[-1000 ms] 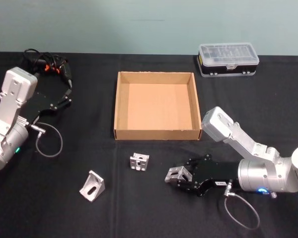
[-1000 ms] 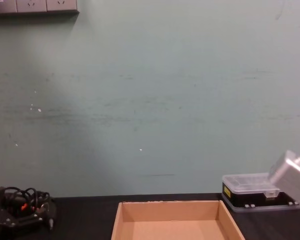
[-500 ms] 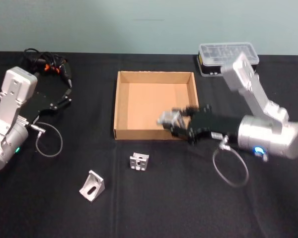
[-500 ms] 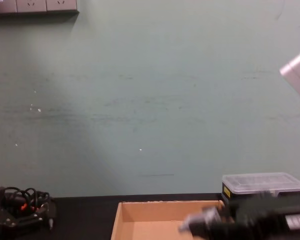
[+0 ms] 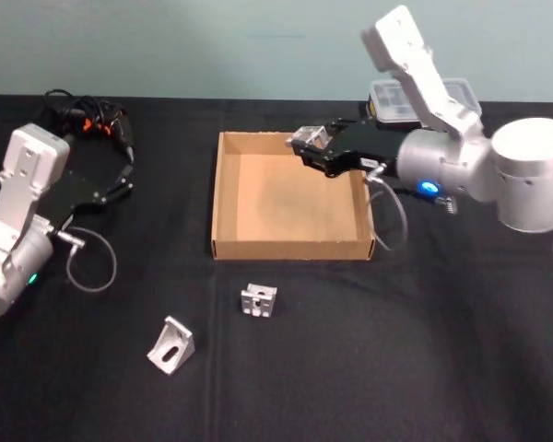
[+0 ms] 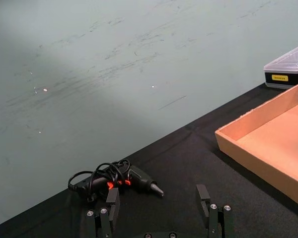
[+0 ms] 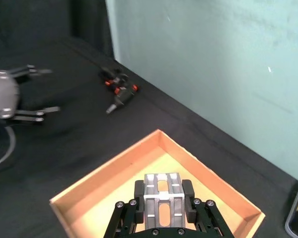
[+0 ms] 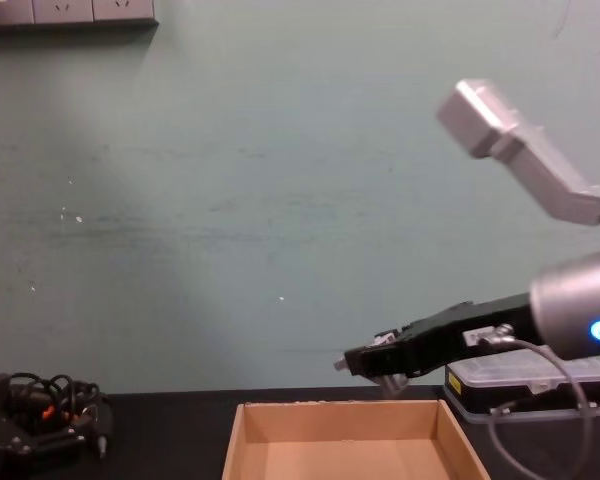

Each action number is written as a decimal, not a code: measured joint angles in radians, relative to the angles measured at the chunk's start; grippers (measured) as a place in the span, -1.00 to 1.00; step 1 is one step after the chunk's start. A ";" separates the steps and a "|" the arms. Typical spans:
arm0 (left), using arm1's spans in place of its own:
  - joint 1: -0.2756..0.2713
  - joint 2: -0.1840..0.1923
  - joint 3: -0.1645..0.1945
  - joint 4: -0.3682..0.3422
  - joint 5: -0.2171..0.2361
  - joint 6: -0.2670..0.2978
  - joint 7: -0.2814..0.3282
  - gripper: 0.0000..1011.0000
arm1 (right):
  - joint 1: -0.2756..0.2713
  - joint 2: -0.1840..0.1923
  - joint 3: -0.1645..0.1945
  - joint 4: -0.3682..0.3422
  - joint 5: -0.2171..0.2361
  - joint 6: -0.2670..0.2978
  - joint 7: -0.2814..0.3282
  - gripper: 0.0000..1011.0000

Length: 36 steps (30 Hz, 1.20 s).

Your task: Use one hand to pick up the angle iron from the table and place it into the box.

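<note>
Holding the angle iron (image 5: 311, 138) in the right end effector (image 5: 313, 145), I see it in the air above the box (image 5: 290, 249), over the far side and a little right of the middle. On the chest view the angle iron (image 8: 385, 368) hangs clear above the box's (image 8: 340, 420) rim, touching none of it, with the right end effector (image 8: 380, 365) reaching in from the right side. On the right wrist view the two fingers are clamped on either flank of the angle iron (image 7: 161, 206), so the right end effector (image 7: 162, 192) is narrowed onto it, and the bare floor of the box (image 7: 104, 186) lies below. The box sits flat on the black surface (image 5: 350, 368). In front of it, well apart from its near wall, a second iron (image 5: 259, 300) rests on the surface, and a third iron (image 5: 171, 346) lies farther forward and to the left. Behind the box's right corner sits a clear-lidded case (image 5: 458, 92), partly behind my right arm; the case (image 8: 525, 385) shows low at the right on the chest view. The left end effector (image 5: 126, 173) is parked at the left of the surface with its fingers spread wide (image 6: 159, 220), and a tool (image 6: 119, 181) with coiled cable lies just beyond it.
</note>
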 joint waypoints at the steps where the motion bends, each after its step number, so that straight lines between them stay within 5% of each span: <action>1: 0.000 0.000 0.000 0.000 0.000 0.000 0.000 0.98 | 0.011 -0.011 -0.002 0.018 -0.004 0.015 -0.004 -0.11; 14: 0.000 0.000 0.000 0.000 0.000 0.000 0.000 0.98 | 0.131 -0.140 -0.018 0.221 -0.045 0.172 -0.031 -0.11; 23: 0.000 0.000 0.000 0.000 0.000 0.000 0.000 0.98 | 0.139 -0.162 -0.023 0.243 -0.064 0.264 -0.029 -0.11; 36: 0.000 0.000 0.000 0.000 0.000 0.000 0.000 0.98 | 0.138 -0.175 -0.015 0.265 -0.078 0.287 -0.025 -0.11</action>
